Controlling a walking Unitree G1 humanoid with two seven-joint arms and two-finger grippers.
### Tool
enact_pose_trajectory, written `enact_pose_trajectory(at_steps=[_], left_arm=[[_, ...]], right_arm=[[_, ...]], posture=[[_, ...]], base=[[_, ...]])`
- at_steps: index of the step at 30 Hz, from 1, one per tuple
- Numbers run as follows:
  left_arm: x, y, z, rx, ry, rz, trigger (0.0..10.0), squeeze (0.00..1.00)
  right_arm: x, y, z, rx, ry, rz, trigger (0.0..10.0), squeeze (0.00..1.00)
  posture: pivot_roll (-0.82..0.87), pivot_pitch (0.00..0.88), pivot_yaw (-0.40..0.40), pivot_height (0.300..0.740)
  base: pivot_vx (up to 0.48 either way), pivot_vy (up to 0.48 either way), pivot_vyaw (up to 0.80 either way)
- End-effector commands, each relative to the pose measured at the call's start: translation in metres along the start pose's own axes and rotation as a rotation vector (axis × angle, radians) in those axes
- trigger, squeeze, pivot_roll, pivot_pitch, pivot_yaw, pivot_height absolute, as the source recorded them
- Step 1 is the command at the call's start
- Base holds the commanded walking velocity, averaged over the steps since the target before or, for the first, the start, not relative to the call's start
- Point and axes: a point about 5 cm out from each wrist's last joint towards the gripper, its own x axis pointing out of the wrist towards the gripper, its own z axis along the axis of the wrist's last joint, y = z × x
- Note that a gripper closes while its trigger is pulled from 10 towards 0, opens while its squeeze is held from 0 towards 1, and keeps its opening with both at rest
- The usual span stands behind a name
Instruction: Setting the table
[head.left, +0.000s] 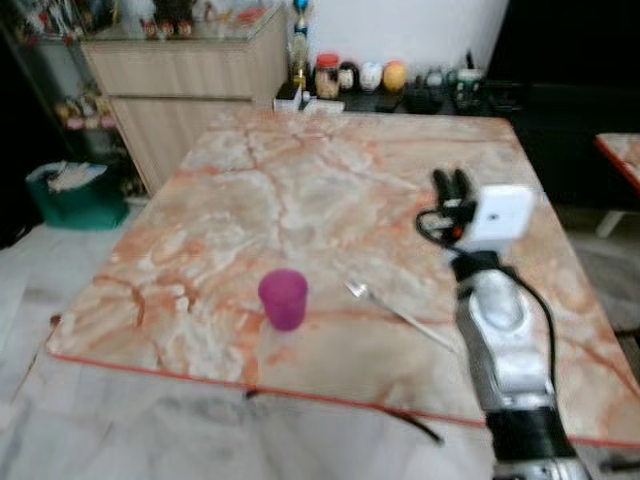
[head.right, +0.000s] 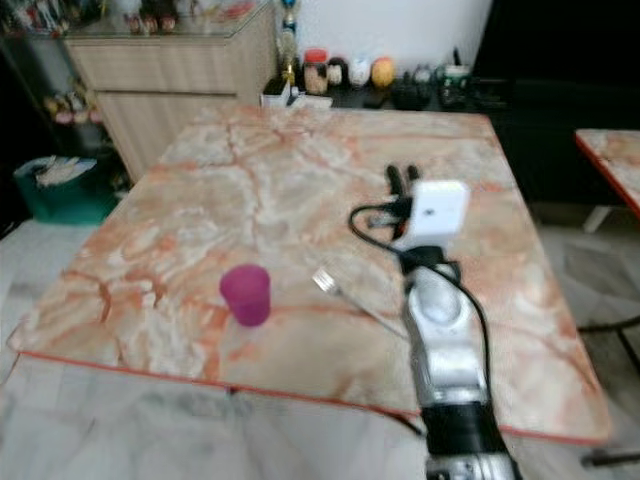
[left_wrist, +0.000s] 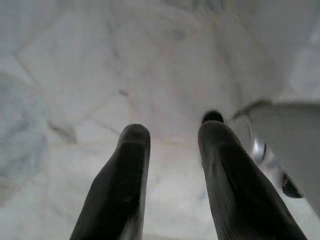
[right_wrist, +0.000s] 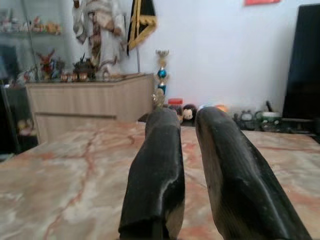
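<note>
A: Where did you have the fork (head.left: 400, 313) at that moment?

B: It lay flat on the desk (head.left: 300, 180), just beside the cup (head.left: 283, 298) on the side toward your right hand (head.left: 451, 187), tines nearest the cup and handle running away from it toward the near edge. Cup and fork were apart, not touching.

A: And your hands?

B: Your right hand hung above the desk beyond the fork from the cup, fingers nearly together with only a slim gap between them, holding nothing. Your left hand (left_wrist: 172, 150) pointed down at the pale floor (left_wrist: 100, 65), fingers a little apart and empty; that arm looked idle.

A: How would you have expected the fork to handle?

B: It looked like thin metal: light, stiff, and slick on polished stone. Lying so flat, it gave your fingers little to get under, so I'd have judged a pinch across the middle of the handle the safest hold, coming straight down so it wouldn't skate away. The tines were too close to the cup for comfort.

A: The cup?

B: It stood upright, purple, probably plastic and light, so easy to tip with a sideways nudge. You'd have wanted to grip it around the wall, low.
</note>
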Motion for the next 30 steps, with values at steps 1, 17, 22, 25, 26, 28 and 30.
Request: enact_pose_trajectory(at_steps=[1,17,22,25,26,28,30], left_arm=[[0.0,-0.004,-0.004,-0.011,0.016,-0.011,10.0,0.0],[0.001,-0.006,-0.004,-0.009,0.029,-0.027,10.0,0.0],[0.001,-0.006,-0.004,-0.014,0.028,-0.029,10.0,0.0],[0.001,-0.006,-0.005,-0.013,0.035,-0.033,10.0,0.0],[0.001,-0.006,-0.005,-0.014,0.036,-0.034,10.0,0.0],[0.001,-0.006,-0.005,-0.015,0.037,-0.035,10.0,0.0],[0.001,-0.007,-0.005,-0.016,0.037,-0.035,10.0,0.0]], right_arm=[[-0.003,-0.007,-0.002,-0.01,0.032,0.016,10.0,0.0],[-0.017,-0.009,-0.048,-0.224,0.456,0.47,10.0,1.0],[-0.014,-0.001,-0.051,-0.198,0.5,0.547,10.0,1.0],[-0.011,0.002,-0.053,-0.192,0.521,0.547,10.0,1.0],[-0.011,0.002,-0.055,-0.193,0.537,0.54,10.0,1.0],[-0.011,0.002,-0.056,-0.187,0.551,0.53,10.0,1.0],[-0.012,0.002,-0.059,-0.177,0.572,0.527,10.0,1.0]], posture=[[-0.08,0.0,0.046,0.74],[-0.09,0.0,0.049,0.74],[-0.08,0.0,0.048,0.74],[-0.08,0.0,0.046,0.74],[-0.08,0.0,0.046,0.74],[-0.08,0.0,0.048,0.74],[-0.08,0.0,0.049,0.74]], base=[[0.0,0.0,0.0],[0.0,0.0,0.0],[0.0,0.0,0.0],[0.0,0.0,0.0],[0.0,0.0,0.0],[0.0,0.0,0.0],[0.0,0.0,0.0]])
